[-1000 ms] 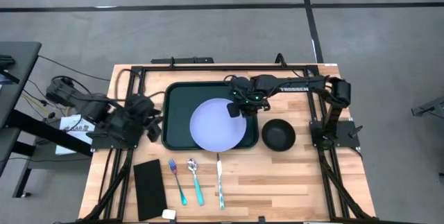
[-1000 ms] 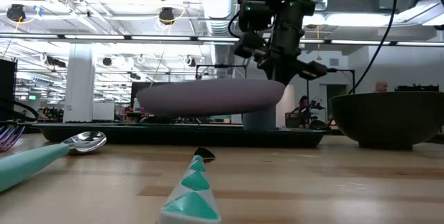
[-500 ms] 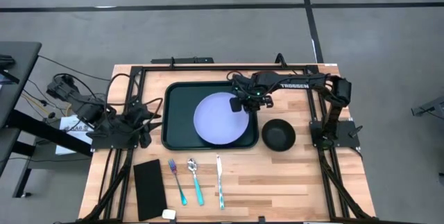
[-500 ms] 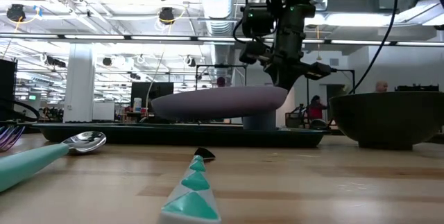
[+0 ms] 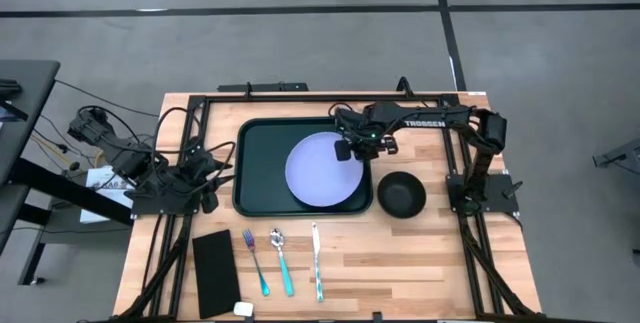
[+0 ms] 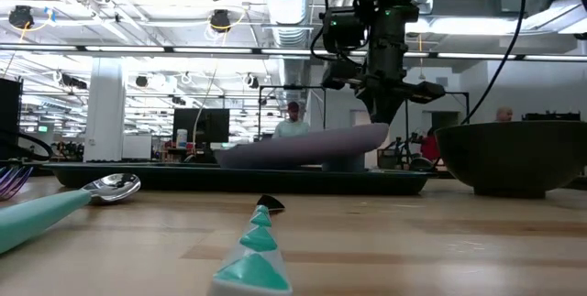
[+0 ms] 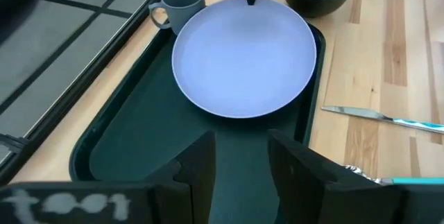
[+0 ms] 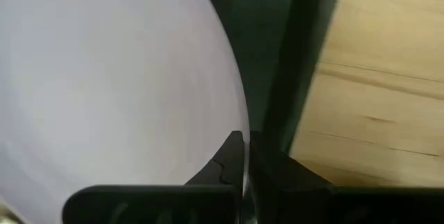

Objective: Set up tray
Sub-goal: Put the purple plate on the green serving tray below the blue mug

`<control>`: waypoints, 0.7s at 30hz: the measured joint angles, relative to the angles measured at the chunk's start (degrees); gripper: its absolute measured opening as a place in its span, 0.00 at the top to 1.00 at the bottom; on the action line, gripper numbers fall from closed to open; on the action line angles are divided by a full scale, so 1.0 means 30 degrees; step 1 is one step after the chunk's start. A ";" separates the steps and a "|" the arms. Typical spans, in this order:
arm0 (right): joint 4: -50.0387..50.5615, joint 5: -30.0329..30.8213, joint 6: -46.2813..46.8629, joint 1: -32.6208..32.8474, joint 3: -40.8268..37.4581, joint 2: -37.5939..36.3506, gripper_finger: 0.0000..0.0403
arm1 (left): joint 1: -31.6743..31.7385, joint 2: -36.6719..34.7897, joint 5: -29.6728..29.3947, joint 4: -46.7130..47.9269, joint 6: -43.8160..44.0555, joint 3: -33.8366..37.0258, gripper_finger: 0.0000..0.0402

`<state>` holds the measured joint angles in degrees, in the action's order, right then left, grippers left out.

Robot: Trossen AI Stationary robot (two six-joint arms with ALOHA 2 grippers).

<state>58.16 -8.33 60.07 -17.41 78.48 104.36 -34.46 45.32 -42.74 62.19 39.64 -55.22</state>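
The dark green tray (image 5: 258,168) lies at the middle far part of the table. The lavender plate (image 5: 322,170) sits over the tray's right half and shows tilted in the low view (image 6: 303,144). My right gripper (image 5: 345,151) is at the plate's far right rim, shut on it. My left gripper (image 7: 241,160) is open and waits beyond the tray's left edge (image 5: 208,181), touching nothing. A grey mug (image 7: 182,2) stands on the tray's far right corner. My right gripper pinches the plate's rim (image 8: 236,123) at its far right side between its two fingers (image 8: 220,168). They come from above, pointing down (image 6: 378,122). The plate tilts, with the held side higher; whether its low left side (image 6: 229,154) touches the tray, I cannot tell.
A black bowl (image 5: 401,194) stands right of the tray. Near the table's front lie a black napkin (image 5: 215,273), a fork (image 5: 255,260), a spoon (image 5: 282,260) and a knife (image 5: 317,260), all with teal handles. A black frame (image 5: 300,98) runs along the far edge.
My right gripper has moved toward the table's right with the plate. The plate has sunk toward the tray and shifted onto its right half, its left side dropping lower than the held side. My left gripper has stayed just left of the tray.
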 joint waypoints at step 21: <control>0.2160 0.0674 -0.0028 0.0322 -0.0044 0.1068 0.99 | 0.0007 0.0003 0.0007 0.0000 0.0000 0.0000 0.70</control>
<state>64.64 -6.31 59.99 -16.44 78.35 107.56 -34.44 45.33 -42.72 62.19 39.64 -55.22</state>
